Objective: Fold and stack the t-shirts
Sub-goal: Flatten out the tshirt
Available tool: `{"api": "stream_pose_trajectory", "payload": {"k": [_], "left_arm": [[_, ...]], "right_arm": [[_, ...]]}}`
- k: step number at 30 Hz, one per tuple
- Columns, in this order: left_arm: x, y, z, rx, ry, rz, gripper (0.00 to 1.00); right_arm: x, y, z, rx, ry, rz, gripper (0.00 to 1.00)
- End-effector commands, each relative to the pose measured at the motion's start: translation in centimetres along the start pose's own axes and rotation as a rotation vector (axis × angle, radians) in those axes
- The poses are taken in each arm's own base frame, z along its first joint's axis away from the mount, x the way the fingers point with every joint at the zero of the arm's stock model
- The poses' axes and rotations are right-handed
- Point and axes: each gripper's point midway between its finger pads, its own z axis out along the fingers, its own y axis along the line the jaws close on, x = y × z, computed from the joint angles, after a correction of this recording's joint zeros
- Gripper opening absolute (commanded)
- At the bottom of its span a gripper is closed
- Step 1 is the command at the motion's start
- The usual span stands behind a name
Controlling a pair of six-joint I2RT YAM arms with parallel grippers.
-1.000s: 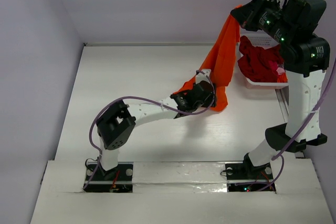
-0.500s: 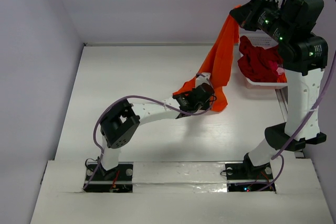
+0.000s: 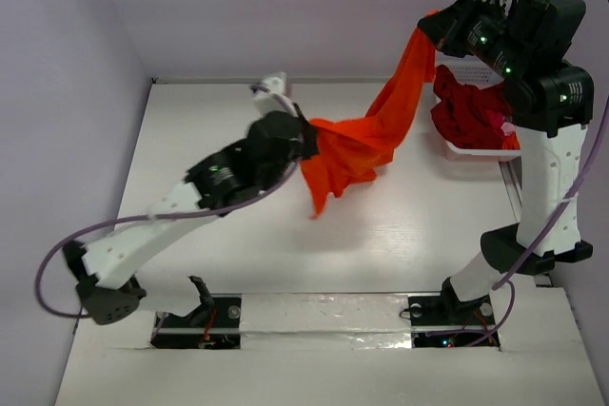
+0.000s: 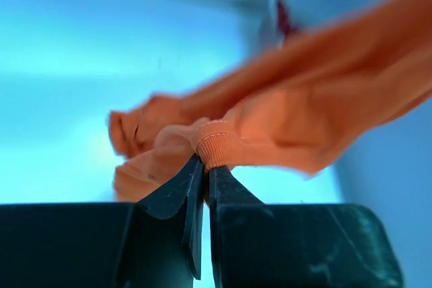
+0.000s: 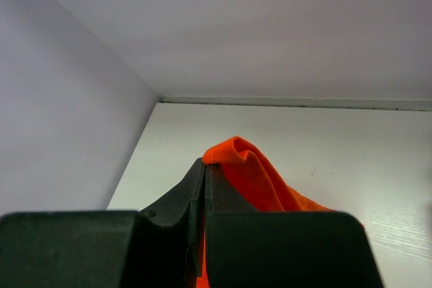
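A bright orange-red t-shirt (image 3: 366, 145) hangs stretched in the air between my two grippers. High at the back right, my right gripper (image 3: 428, 28) is shut on its upper end; in the right wrist view the cloth (image 5: 253, 177) bunches over the closed jaw tips (image 5: 204, 164). My left gripper (image 3: 306, 140) is shut on a ribbed hem of the shirt (image 4: 219, 146), held above the middle of the table, jaws pressed together (image 4: 204, 161). Loose cloth dangles below the left grip. Dark crimson t-shirts (image 3: 471, 111) lie heaped in the basket at the right.
The white lattice basket (image 3: 468, 151) stands at the table's right edge, behind the right arm's upright link (image 3: 552, 178). The left arm's cable (image 3: 57, 263) loops out over the table's left side. Purple walls close in the left and back.
My left gripper closed on the shirt's lower end, then rose and swung left and back, pulling the cloth out sideways. The right arm has barely moved.
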Motion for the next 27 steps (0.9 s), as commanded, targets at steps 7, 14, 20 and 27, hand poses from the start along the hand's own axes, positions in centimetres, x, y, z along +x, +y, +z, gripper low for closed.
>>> {"api": "stream_pose_trajectory", "payload": {"k": [7,14,20,27], "left_arm": [[-12.2,2.7,-8.6,-0.057,-0.278,-0.095,0.00],[-17.6,2.0,-13.8,0.027,-0.357,-0.121,0.00],[-20.8,2.1,-19.7,0.205,-0.451,-0.159,0.00],[-21.2,2.4,-27.1,0.523,-0.548,-0.181,0.00]], "right_arm": [[-2.7,3.8,-4.9,-0.141,-0.092,0.020,0.00],[-5.1,7.3,-11.3,-0.259,-0.179,-0.007,0.00],[-4.4,9.2,-16.6,-0.355,-0.218,-0.047,0.00],[-2.7,9.1,-23.4,-0.384,-0.341,-0.144,0.00]]}}
